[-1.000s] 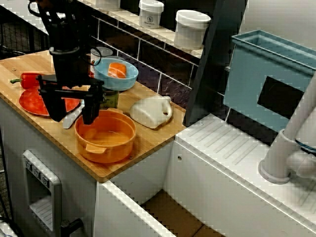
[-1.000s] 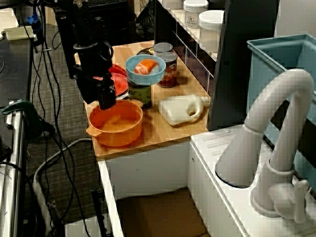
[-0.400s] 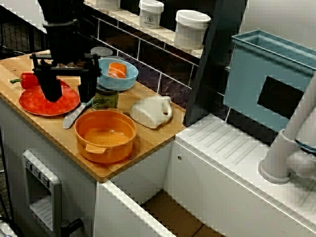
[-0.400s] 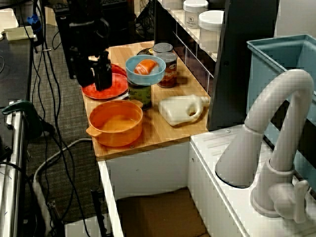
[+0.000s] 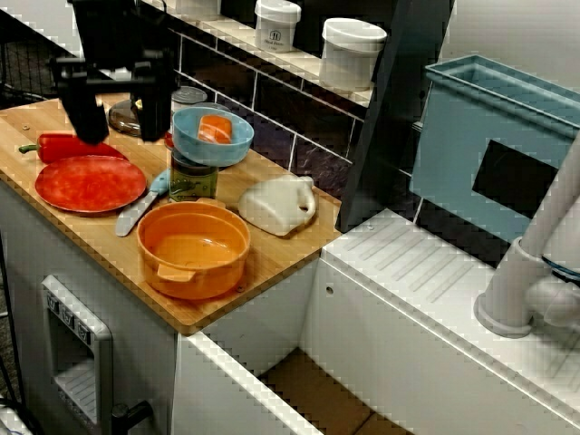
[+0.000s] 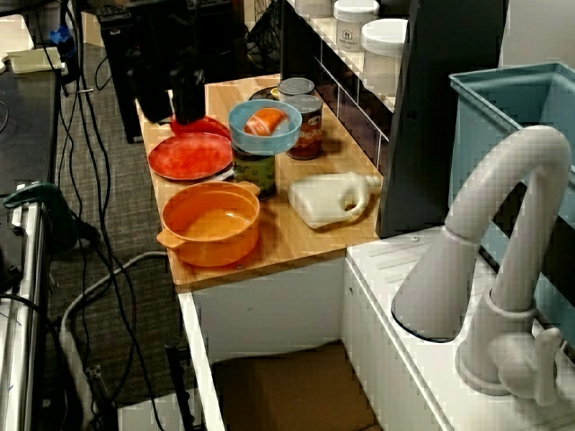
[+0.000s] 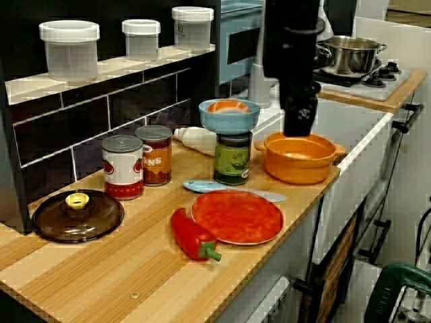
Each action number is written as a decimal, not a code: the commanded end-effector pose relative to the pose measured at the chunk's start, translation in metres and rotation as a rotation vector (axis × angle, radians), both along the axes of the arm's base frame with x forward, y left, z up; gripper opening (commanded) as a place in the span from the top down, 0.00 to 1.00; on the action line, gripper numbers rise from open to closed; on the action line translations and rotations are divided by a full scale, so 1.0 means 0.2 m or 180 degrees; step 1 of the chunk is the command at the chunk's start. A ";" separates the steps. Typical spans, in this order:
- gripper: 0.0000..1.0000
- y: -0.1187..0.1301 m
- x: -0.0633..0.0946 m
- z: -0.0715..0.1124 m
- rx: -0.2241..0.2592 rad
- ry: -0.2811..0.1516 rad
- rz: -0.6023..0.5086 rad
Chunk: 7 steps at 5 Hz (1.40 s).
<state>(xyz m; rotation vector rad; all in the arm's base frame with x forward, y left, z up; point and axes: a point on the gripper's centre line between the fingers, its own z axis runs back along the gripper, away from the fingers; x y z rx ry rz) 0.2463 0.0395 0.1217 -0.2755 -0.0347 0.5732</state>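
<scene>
Your end effector (image 5: 122, 132) is hovering well above the bench (image 5: 272, 258), with its two fingers standing wide apart and gripping nothing. In the view from the front, the red pepper (image 5: 54, 146) is lying below it on the wood, under its left finger. The red plate (image 5: 89, 184) is sitting just beside the pepper, lower down and nearer the bench's front edge than the end effector. A knife (image 5: 136, 214) is resting past the plate's far rim. Further out on that same side, a blue bowl (image 5: 213, 140) carrying a piece of salmon (image 5: 215, 128) is perching on a jar (image 5: 192, 179). An orange pot (image 5: 193, 249) is standing beyond the knife, well away from the fingers. In the view from the bench's far end, a dark glass lid (image 7: 77, 214) is lying to the left of the pepper.
</scene>
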 end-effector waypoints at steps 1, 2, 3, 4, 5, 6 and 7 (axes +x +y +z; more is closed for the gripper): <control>0.00 0.05 0.04 0.16 -0.0024 -0.0175 0.0102; 0.00 0.01 0.11 0.15 0.0012 -0.0175 0.0178; 0.00 -0.03 0.17 0.14 0.0064 -0.0195 0.0192; 0.00 -0.06 0.23 0.13 0.0073 -0.0192 0.0189; 0.00 -0.08 0.28 0.12 0.0104 -0.0160 0.0173; 0.00 -0.07 0.31 0.14 0.0094 -0.0149 0.0175; 0.00 -0.07 0.31 0.14 0.0092 -0.0143 0.0173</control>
